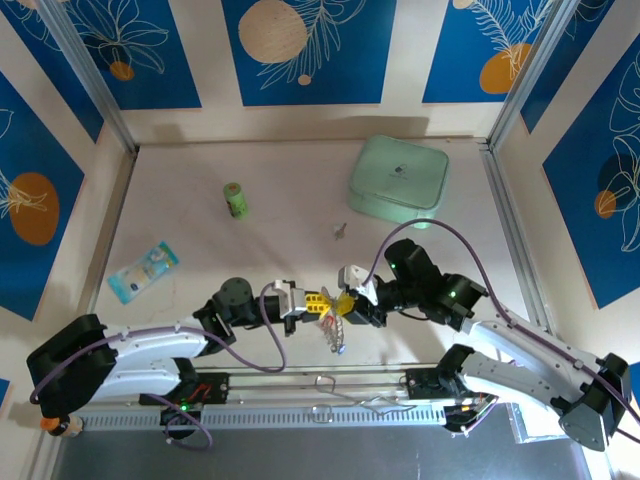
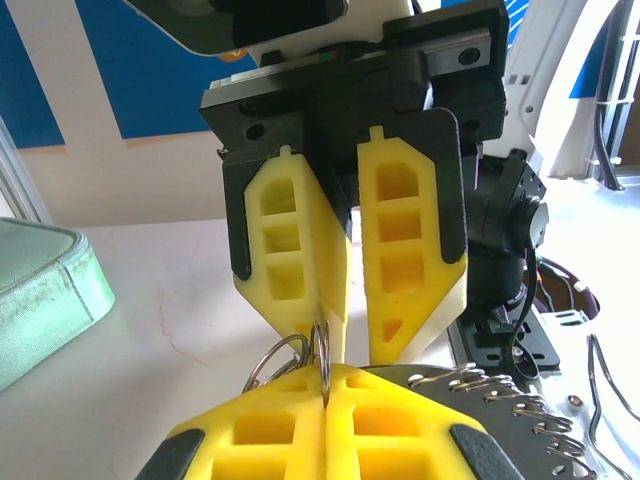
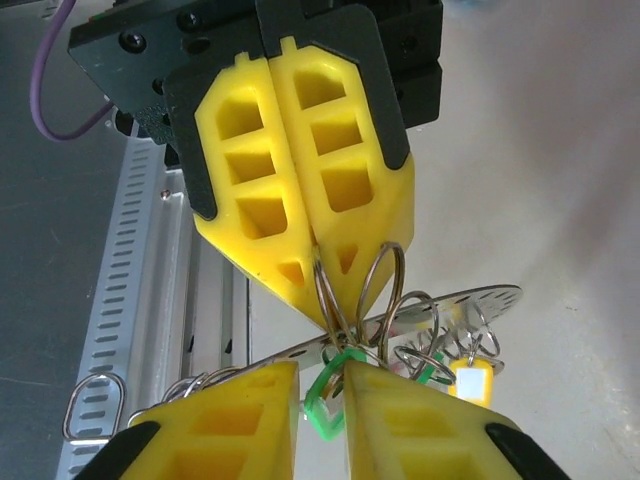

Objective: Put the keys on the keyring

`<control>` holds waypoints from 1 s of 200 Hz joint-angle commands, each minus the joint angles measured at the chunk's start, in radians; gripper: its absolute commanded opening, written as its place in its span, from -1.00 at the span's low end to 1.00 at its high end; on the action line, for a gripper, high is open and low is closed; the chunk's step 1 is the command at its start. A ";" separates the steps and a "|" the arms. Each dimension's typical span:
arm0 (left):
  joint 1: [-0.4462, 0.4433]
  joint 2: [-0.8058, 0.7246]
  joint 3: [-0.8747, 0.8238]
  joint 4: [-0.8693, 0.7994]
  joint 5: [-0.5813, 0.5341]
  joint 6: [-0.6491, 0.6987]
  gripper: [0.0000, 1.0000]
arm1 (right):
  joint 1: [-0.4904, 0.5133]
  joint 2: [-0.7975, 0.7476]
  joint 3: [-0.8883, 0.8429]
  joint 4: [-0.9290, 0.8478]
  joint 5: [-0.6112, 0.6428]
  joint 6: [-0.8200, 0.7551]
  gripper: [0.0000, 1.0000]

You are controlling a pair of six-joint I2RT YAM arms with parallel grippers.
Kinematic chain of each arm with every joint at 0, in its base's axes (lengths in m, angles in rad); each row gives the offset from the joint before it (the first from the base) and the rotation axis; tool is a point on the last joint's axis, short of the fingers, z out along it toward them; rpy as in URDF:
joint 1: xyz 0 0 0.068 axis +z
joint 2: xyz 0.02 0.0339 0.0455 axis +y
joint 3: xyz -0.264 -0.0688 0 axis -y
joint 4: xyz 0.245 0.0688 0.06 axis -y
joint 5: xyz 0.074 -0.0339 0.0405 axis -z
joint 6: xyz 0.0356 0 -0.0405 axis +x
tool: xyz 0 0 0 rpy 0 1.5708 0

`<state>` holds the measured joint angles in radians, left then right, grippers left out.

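Your left hand (image 3: 322, 290) is clamped on thin wire loops of the keys (image 1: 336, 335), which hang with the keyring (image 3: 470, 300) over the surface (image 1: 250, 265). Your right hand (image 3: 322, 380) has its jaws slightly apart around a green tag (image 3: 325, 412); you cannot tell if they pinch it

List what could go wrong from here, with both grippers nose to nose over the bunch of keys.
1. The left gripper pinches the wire ring at the very tips of its jaws; a tug may free it and drop the hanging keys.
2. The right gripper has the green tag and some wire rings between its parted jaws, and the tag may slip out.
3. The yellow fingers nearly touch and could collide.
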<state>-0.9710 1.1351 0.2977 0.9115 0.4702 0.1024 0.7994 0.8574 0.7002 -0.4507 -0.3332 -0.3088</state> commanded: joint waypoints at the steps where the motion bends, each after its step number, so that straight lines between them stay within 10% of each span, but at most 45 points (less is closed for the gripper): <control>1: 0.000 -0.005 0.004 0.104 0.019 -0.015 -1.00 | 0.000 -0.050 -0.020 0.039 0.037 0.002 -0.56; 130: 0.000 0.011 0.021 0.079 0.046 -0.018 -1.00 | 0.050 -0.020 -0.017 0.094 0.064 -0.053 -0.58; 171: 0.000 0.008 0.029 0.047 0.012 -0.021 -1.00 | 0.056 -0.009 0.013 0.054 0.069 -0.087 -1.00; 200: 0.000 -0.010 0.090 -0.188 -0.017 0.007 -0.67 | 0.067 0.022 0.081 -0.074 0.116 -0.165 -1.00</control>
<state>-0.9710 1.1530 0.3092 0.8623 0.4767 0.0872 0.8513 0.8570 0.7132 -0.4076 -0.2497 -0.4026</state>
